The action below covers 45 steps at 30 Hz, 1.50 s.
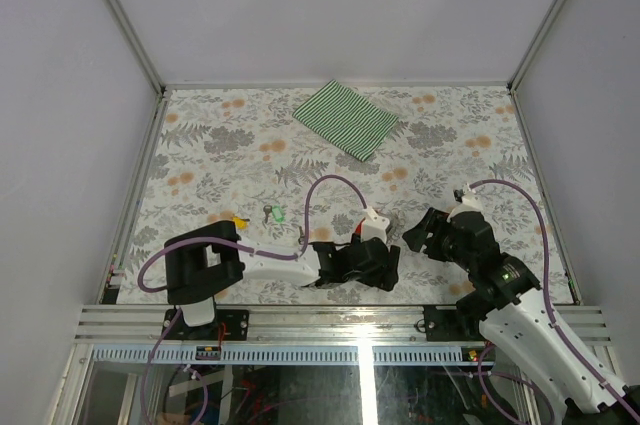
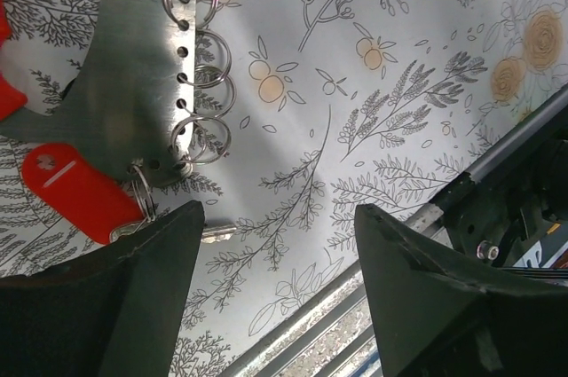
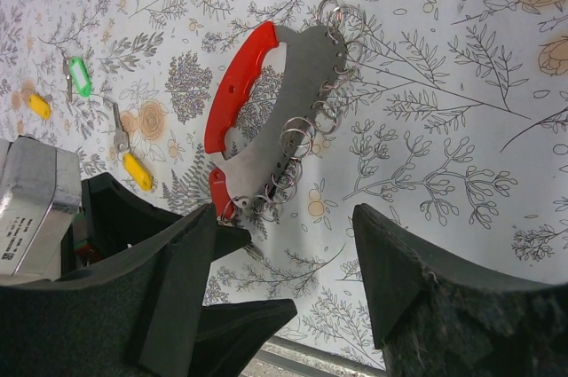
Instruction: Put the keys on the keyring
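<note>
The floral counter [image 1: 450,145] carries everything. A green striped cloth [image 1: 345,117] lies at its far middle, well apart from the arms.

Both arms reach over the near edge, with their heads close together. The left pincer [image 2: 280,235] is released: its dark fingers [image 2: 151,297] stand wide apart with only bare counter and the end of a silver blade between them. The right pincer [image 3: 284,244] is released too, its jaws spread and gripping nothing.

The keyring [image 3: 293,84] lies flat on the counter just past both pincers. It is a grey metal plate with a curved red grip along one side and a row of silver rings along the other. A red tag [image 2: 75,191] hangs from the ring at the plate's near end, just beside the left pincer's finger, and a bit of silver blade shows next to it.

The loose keys lie on the counter beyond the keyring's red side, apart from it. One yellow key [image 3: 135,170] is the nearest. The green key [image 3: 80,75] and the other yellow key [image 3: 40,106] lie farther off.
</note>
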Tool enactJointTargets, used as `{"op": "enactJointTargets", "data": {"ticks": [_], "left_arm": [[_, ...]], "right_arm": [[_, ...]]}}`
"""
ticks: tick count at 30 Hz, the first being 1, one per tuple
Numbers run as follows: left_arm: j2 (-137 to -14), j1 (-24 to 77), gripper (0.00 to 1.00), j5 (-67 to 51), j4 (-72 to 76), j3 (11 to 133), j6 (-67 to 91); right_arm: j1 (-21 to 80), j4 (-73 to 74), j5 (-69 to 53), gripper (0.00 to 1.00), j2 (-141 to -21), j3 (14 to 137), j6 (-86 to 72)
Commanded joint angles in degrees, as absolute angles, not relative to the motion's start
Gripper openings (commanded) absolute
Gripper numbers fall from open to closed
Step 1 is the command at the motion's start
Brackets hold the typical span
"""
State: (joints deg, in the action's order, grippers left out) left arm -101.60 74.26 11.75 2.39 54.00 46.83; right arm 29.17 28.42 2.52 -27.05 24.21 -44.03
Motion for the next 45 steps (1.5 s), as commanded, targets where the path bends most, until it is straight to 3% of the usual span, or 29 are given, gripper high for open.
{"op": "enactJointTargets", "data": {"ticks": [1, 17, 28, 33, 40, 45], "left_arm": [[-100.9, 74.5, 0.71, 14.7, 0.5, 53.0, 48.2], [-87.2, 74.4, 0.74, 19.3, -5.0, 46.1, 43.4], [-80.2, 72.7, 0.74, 20.5, -3.4, 44.7, 41.4], [-75.8, 67.8, 0.74, 15.8, -0.2, 40.2, 42.8], [-72.4, 64.8, 0.72, 14.9, 0.6, 37.0, 41.8], [-77.1, 65.8, 0.63, 14.4, 0.0, 41.5, 39.5]], "right_arm": [[29.0, 26.2, 3.1, 0.7, -26.9, 24.1, -44.4], [29.1, 21.9, -1.6, 0.69, -30.9, 22.3, -42.6], [29.1, 14.8, -15.5, 0.56, -43.5, 21.9, -35.5], [29.2, 10.8, -18.3, 0.5, -48.6, 21.2, -35.2], [33.7, 12.2, -8.9, 0.43, -49.6, 21.9, -38.7], [33.7, 19.7, 2.9, 0.43, -44.2, 25.0, -40.3]]}}
